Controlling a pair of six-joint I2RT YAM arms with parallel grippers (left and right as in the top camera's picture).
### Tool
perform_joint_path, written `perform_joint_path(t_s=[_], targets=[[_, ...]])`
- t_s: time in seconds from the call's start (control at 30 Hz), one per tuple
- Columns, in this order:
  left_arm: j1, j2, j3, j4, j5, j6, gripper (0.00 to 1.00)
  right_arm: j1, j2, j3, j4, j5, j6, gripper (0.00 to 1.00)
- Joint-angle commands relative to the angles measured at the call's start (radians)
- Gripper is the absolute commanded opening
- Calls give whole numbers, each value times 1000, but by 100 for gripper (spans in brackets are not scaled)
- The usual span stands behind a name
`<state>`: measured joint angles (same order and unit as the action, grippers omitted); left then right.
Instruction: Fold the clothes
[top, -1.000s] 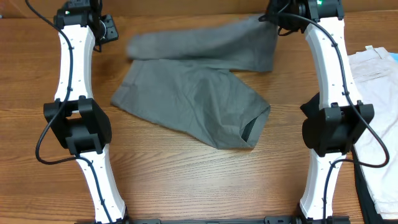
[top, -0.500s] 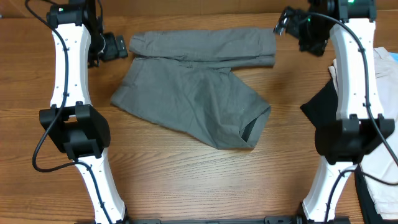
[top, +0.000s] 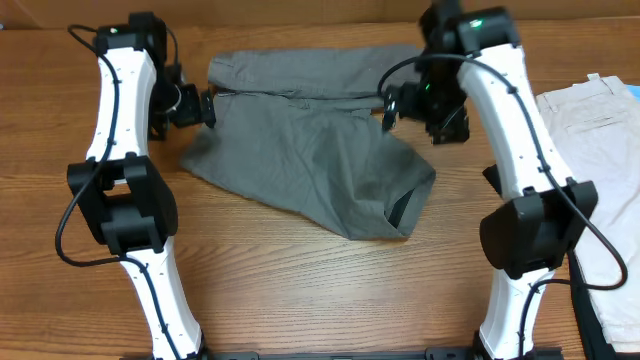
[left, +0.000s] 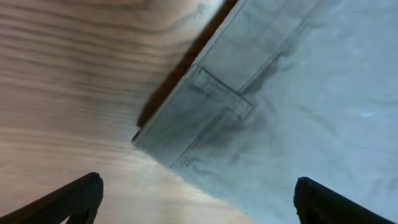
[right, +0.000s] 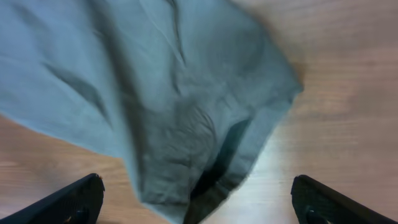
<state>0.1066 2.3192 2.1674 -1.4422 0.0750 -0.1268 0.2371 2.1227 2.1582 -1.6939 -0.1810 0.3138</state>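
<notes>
Grey cotton shorts (top: 310, 165) lie folded and softly creased at the middle of the wood-grain worktop (top: 300, 300); left jaws and right jaws both stand fully open, holding nothing, over opposite fabric edges.

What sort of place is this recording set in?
Probably a robot lab workbench set up for folding practice: two white arms fixed at a wood-grain table, grey shorts spread between them, cream-white shorts waiting at the right edge.

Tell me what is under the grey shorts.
The grey shorts lie on the wooden table, which shows around their edges. Their far strip is folded over the rest. Anything beneath the cloth is covered and cannot be seen.
</notes>
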Motion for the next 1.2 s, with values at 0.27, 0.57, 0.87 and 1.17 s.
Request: perform_joint_path(t_s=[0.27, 0.57, 0.87, 1.17], targets=[[7, 20, -230, 146, 19, 37, 100, 82, -66, -241, 0, 3, 22, 100], [18, 23, -235, 224, 19, 76, 99, 173, -127, -330, 27, -25, 31, 100], [25, 32, -268, 224, 15, 98, 96, 214, -127, -463, 103, -87, 58, 100], [61, 32, -288, 228, -3, 98, 83, 260, -127, -536, 211, -121, 63, 77]])
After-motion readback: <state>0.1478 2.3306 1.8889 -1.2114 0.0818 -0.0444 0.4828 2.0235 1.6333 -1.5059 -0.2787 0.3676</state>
